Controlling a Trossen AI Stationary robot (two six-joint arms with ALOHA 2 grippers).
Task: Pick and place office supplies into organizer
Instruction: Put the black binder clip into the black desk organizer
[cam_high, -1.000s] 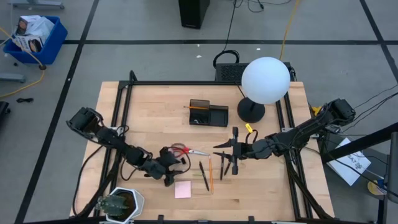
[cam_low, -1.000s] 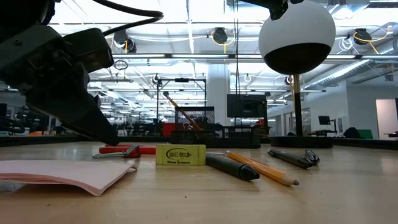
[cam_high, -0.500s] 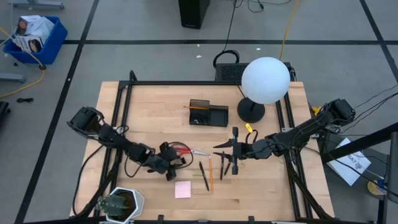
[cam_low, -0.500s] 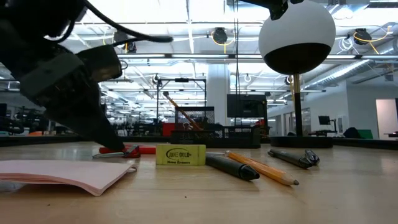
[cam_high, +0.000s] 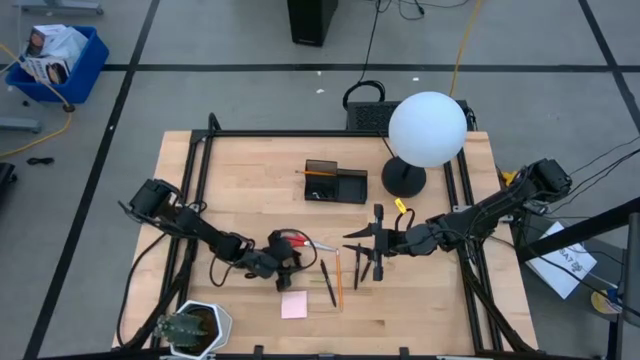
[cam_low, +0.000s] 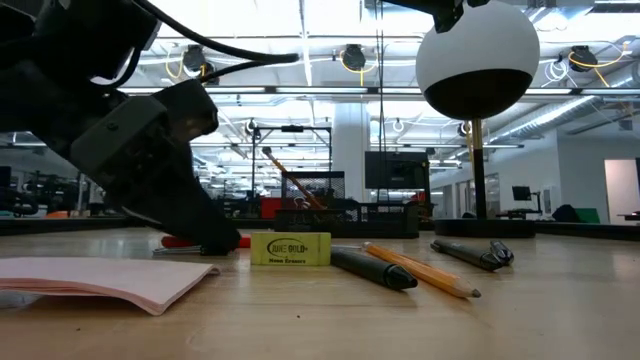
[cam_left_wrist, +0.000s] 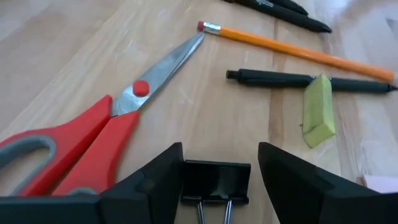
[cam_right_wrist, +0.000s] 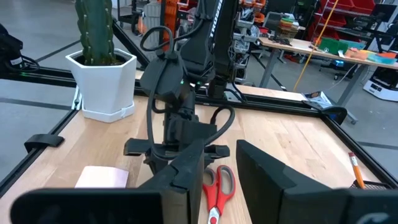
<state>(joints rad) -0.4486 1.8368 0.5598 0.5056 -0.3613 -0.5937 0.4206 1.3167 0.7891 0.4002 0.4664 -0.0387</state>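
Note:
My left gripper (cam_left_wrist: 219, 186) stands open low over the table, one finger on each side of a small black binder clip (cam_left_wrist: 215, 180) that lies flat on the wood. The red-handled scissors (cam_left_wrist: 93, 143) lie just beside it. Beyond them lie an orange pencil (cam_left_wrist: 298, 50), a black pen (cam_left_wrist: 305, 79) and a yellow-green eraser (cam_left_wrist: 318, 109). A pink sticky-note pad (cam_high: 294, 305) lies near the front edge. The black organizer (cam_high: 335, 182) stands farther back. My right gripper (cam_high: 352, 245) hangs open, high over two dark pens (cam_high: 365, 268), with nothing between its fingers. My left gripper comes slanting down from the table's left side, its fingers on either side of the binder clip's body. One finger (cam_left_wrist: 155, 186) stands right at the clip's side (cam_left_wrist: 185, 180); whether it touches I cannot tell. The other finger is clear of it.
A lamp with a white globe (cam_high: 427, 130) and round black base (cam_high: 403, 180) stands at the back right. A white pot with a cactus (cam_high: 195, 328) sits at the front left corner. A black frame (cam_high: 200, 180) runs along the table's sides.
My left gripper has sunk toward the table and gone toward the right edge, coming up beside the scissors' handles. The things on the table and my right gripper have kept still.

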